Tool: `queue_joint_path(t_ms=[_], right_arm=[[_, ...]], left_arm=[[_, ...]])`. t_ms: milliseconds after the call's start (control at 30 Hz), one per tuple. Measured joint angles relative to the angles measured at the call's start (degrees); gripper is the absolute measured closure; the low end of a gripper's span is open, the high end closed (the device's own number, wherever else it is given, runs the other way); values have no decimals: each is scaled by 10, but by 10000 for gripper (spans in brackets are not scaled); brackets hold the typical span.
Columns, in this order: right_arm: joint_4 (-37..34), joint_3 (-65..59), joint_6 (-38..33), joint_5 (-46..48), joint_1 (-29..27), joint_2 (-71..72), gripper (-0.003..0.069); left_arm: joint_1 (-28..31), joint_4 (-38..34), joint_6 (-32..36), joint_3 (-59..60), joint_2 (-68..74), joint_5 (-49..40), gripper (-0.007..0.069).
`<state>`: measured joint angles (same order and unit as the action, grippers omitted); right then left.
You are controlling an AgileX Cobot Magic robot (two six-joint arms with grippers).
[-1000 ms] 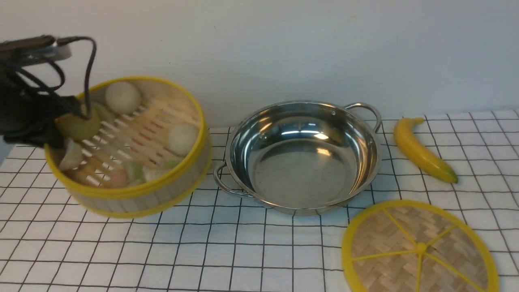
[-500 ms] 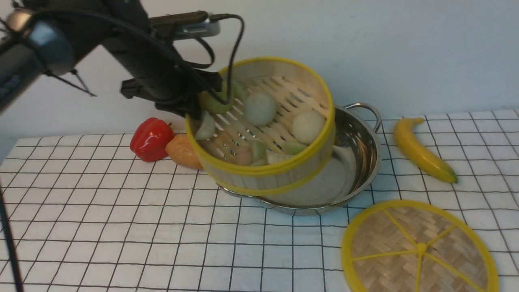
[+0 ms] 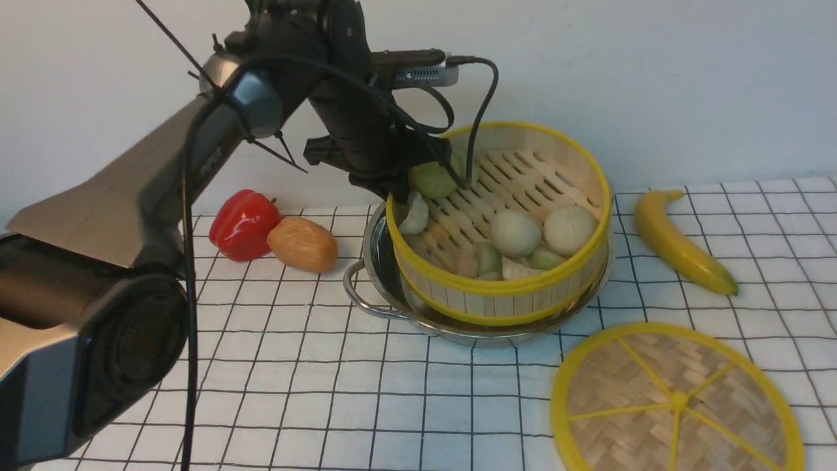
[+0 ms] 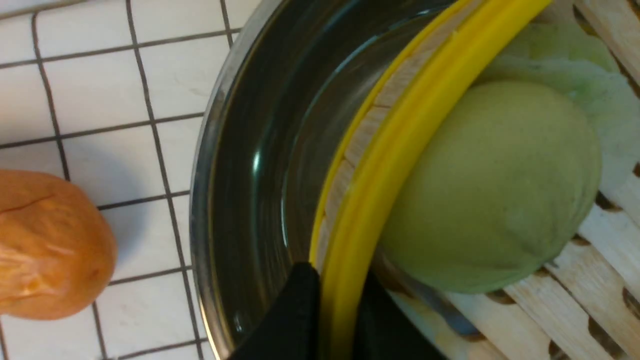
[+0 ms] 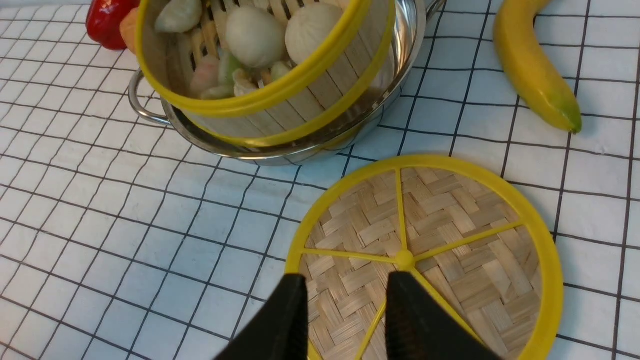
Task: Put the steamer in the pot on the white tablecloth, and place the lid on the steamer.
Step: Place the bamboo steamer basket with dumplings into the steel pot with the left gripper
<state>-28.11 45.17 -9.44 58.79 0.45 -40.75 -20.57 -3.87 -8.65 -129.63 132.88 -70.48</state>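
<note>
The left arm (image 3: 163, 163) is stretching forward and rightward, its left gripper (image 4: 340, 310) pinching the rim of the steamer (image 3: 516, 294). The steamer, aloft at the left a second ago, is now being lowered tilted into the pot (image 3: 458, 335) on the white tablecloth (image 3: 294, 392). The right gripper (image 5: 345, 310) is hovering, fingers spread, over the lid (image 3: 654, 405).

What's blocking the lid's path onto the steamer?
The left gripper is shut on the steamer rim; its cable hangs over the opening. Nothing visible lies between the lid and the pot, or between the open right gripper and the lid.
</note>
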Motion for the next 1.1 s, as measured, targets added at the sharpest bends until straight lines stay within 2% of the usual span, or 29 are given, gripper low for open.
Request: queue_joint_path(t_ms=[200, 933, 1100], right_arm=[[0, 0, 0, 0, 0, 0, 419], [0, 0, 2, 0, 0, 0, 419], [0, 0, 2, 0, 0, 0, 419]], left_arm=[[0, 30, -13, -2, 22, 6, 581], [0, 30, -15, -3, 74, 50, 581], [0, 27, -18, -4, 74, 52, 543]])
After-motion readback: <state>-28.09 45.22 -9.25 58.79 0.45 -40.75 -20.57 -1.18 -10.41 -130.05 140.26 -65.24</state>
